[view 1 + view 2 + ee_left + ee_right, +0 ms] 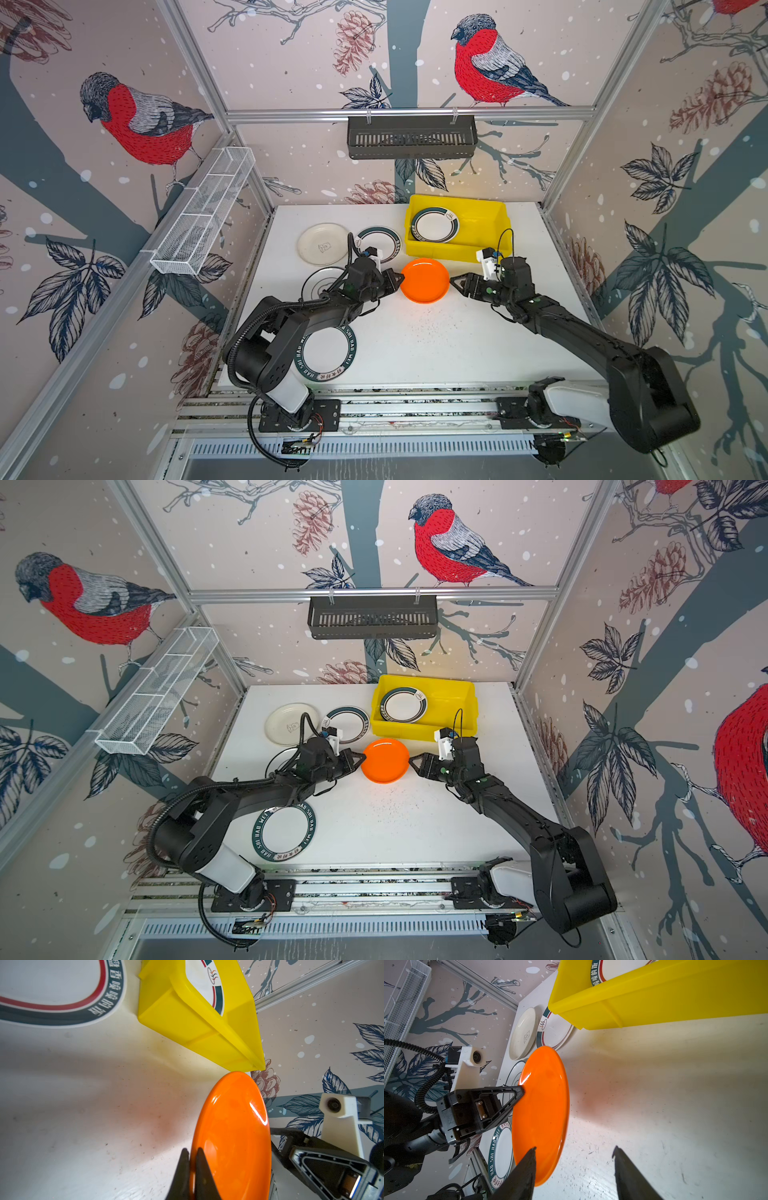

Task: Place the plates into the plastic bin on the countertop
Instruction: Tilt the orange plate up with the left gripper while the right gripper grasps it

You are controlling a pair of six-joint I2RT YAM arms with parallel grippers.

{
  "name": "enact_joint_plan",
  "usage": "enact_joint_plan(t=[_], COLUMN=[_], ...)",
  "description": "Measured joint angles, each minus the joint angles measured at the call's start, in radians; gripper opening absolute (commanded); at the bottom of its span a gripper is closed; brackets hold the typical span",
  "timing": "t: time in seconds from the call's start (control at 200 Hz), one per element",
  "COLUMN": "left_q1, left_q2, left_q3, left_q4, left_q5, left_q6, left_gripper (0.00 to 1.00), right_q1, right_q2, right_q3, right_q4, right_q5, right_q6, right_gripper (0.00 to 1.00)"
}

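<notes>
My left gripper (401, 279) (192, 1150) is shut on the left rim of the orange plate (424, 280) (232, 1130), lifting it off the countertop (457, 345) in front of the yellow plastic bin (449, 251) (654, 1001). My right gripper (452, 280) (574, 1148) is open, and the plate's (542, 1105) opposite rim sits between its fingers, untouched. A green-rimmed plate (435, 224) lies in the bin. On the counter lie a cream plate (322, 243), another green-rimmed plate (384, 239), a ringed plate (322, 282) partly under my left arm, and a lettered plate (332, 353).
A black slotted basket (411, 137) hangs on the back rail. A white wire mesh basket (203, 212) hangs on the left wall. Aluminium rails frame the counter, and the arm bases sit along its front edge.
</notes>
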Motion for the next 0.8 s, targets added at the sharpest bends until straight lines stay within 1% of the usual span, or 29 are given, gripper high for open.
enact_joint_plan(t=[0.12, 0.205, 0.3, 0.485, 0.555, 0.595, 0.665, 0.761, 0.801], left_q1=[-0.026, -0.040, -0.052, -0.056, -0.056, -0.056, -0.060, -0.059, -0.058], left_q2=[0.013, 0.023, 0.033, 0.043, 0.043, 0.043, 0.039, 0.027, 0.019], left_q3=[0.021, 0.032, 0.042, 0.047, 0.047, 0.047, 0.047, 0.047, 0.047], left_q4=[0.004, 0.004, 0.008, 0.011, 0.011, 0.010, 0.007, 0.005, 0.004], left_q5=[0.001, 0.002, 0.002, 0.002, 0.003, 0.013, 0.008, -0.003, -0.005], left_q6=[-0.002, -0.002, -0.002, -0.003, 0.005, 0.014, 0.023, 0.021, 0.021], left_gripper=[0.00, 0.00, 0.00, 0.00, 0.00, 0.00, 0.22, 0.50, 0.59], right_q1=[0.008, 0.011, 0.011, 0.012, 0.011, 0.008, 0.007, 0.012, 0.013], right_q2=[0.020, 0.039, 0.047, 0.056, 0.060, 0.064, 0.068, 0.072, 0.073], right_q3=[0.002, 0.003, 0.005, 0.005, 0.005, 0.006, 0.007, 0.012, 0.013], right_q4=[0.027, 0.029, 0.032, 0.038, 0.038, 0.038, 0.037, 0.037, 0.037], right_q5=[-0.016, -0.021, -0.024, -0.024, -0.013, 0.002, 0.015, -0.001, -0.008], right_q6=[0.015, 0.023, 0.023, 0.026, 0.045, 0.054, 0.058, 0.048, 0.048], right_gripper=[0.51, 0.41, 0.35, 0.15, 0.09, 0.07, 0.04, 0.03, 0.04])
